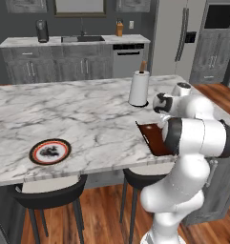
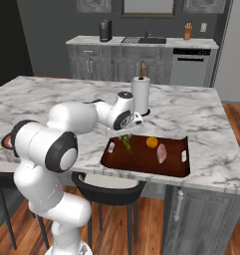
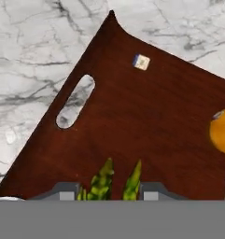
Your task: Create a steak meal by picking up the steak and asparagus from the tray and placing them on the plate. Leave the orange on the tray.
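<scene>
The dark reddish-brown tray (image 2: 141,167) lies on the island's near right edge. On it are the green asparagus (image 2: 125,143), the orange (image 2: 152,142) and the pinkish steak (image 2: 162,152). My gripper (image 2: 124,134) is down over the tray's left part, open, one finger on each side of the stalks. In the hand view the asparagus (image 3: 115,181) tips rise between the two fingertips (image 3: 67,191), with the orange (image 3: 222,131) at the right edge. The plate (image 1: 50,151) with its red-orange ring sits far left on the island, near the front edge.
A paper towel roll (image 2: 140,94) stands upright just behind the tray. The tray (image 3: 146,121) has a slot handle (image 3: 75,101) and a small sticker (image 3: 141,61). Black stools (image 1: 49,193) stand below the island's front edge. Bare marble lies between tray and plate.
</scene>
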You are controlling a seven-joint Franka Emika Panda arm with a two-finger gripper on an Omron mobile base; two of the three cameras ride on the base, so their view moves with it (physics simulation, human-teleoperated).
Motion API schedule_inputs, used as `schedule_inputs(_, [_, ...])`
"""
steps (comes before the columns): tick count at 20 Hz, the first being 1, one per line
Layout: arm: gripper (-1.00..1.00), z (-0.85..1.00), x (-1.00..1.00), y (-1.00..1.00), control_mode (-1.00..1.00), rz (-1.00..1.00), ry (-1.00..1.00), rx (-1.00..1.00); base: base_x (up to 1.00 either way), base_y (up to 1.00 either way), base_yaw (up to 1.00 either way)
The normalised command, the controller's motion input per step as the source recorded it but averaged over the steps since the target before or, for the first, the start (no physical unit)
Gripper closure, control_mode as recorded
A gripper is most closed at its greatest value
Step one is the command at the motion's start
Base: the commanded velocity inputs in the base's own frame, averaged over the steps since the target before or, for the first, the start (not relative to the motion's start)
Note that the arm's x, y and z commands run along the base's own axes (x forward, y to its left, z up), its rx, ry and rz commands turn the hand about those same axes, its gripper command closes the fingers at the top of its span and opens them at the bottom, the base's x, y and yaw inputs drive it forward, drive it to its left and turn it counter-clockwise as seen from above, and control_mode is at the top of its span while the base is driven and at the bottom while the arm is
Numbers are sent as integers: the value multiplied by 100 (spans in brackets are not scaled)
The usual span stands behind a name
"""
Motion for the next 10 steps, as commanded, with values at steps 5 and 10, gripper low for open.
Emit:
schedule_inputs(5, [100, 83, -37, 71, -100, 16, 0, 0, 0, 0, 0])
schedule_inputs(10, [100, 46, -40, 90, -100, 27, 0, 0, 0, 0, 0])
